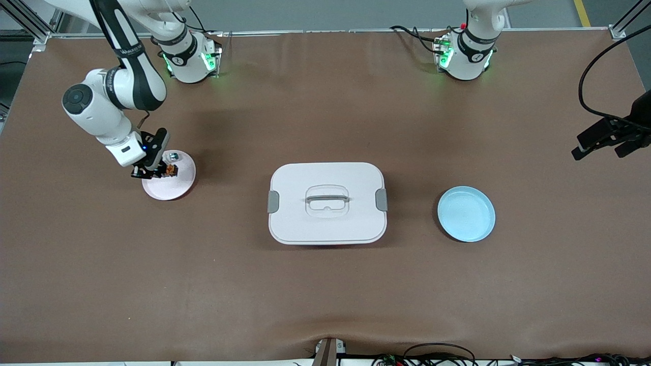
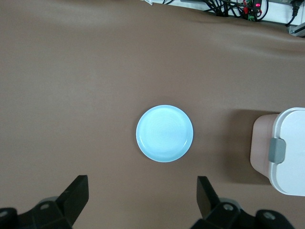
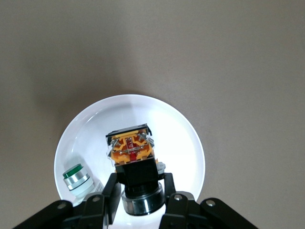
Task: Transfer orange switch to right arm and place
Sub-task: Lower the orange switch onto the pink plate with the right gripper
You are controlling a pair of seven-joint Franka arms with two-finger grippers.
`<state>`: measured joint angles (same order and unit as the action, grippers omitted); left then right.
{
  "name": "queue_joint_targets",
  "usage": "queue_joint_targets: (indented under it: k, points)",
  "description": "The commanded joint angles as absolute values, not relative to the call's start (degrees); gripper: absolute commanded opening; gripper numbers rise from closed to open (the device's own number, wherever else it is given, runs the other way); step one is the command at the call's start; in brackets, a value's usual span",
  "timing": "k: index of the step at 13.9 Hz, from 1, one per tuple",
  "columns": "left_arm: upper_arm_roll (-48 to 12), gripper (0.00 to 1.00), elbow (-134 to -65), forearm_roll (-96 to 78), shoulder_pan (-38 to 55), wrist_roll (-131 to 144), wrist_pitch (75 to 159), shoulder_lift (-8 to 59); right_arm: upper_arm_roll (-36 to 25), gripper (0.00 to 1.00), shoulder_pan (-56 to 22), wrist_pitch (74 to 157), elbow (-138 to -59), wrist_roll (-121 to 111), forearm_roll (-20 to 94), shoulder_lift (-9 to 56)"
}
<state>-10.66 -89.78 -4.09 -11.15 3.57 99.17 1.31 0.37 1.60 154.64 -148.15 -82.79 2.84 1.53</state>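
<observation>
Brown paper covers the table (image 1: pixel 325 295), bearing a white lidded box (image 1: pixel 327 203).

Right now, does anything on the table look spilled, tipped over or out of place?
Nothing stands out. The right gripper holds the orange switch over the white plate, where the clear-and-green part lies. The lidded white box sits square, the blue plate is bare, and the left gripper waits open above it.
</observation>
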Motion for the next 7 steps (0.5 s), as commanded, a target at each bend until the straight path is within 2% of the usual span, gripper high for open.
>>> queue_joint_targets:
  k: [1,5,7]
  points:
    - [-7.50,1.00,-85.26,-0.27,-5.13,3.69,97.91,4.74,1.14,0.00,2.72,158.54,-150.28,-83.76,2.29,2.11]
    - [3.84,1.00,-85.08,-0.17,6.04,3.69,97.91,5.19,1.23,0.00,2.72,163.73,-151.79,-83.85,2.37,5.26]
    - [5.01,1.00,-84.99,-0.44,6.51,3.43,97.91,4.66,1.23,0.00,2.72,165.66,-151.79,-83.93,2.29,6.93]
